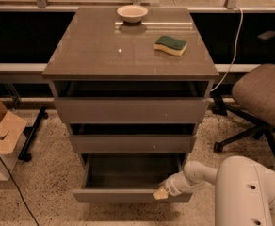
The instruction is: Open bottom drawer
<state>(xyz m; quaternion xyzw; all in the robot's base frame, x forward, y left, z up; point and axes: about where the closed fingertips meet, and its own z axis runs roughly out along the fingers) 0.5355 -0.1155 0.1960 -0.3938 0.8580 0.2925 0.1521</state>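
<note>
The bottom drawer is the lowest and narrowest of three grey-brown drawers in the cabinet. It is pulled out toward me, and its shallow grey box shows open and empty. My gripper is at the right end of the drawer's front, at its top edge, on the end of my white arm. Its pale tip touches or overlaps the front panel.
A white bowl and a green-yellow sponge lie on the cabinet top. An office chair stands at the right, a cardboard box at the left. My white body fills the lower right.
</note>
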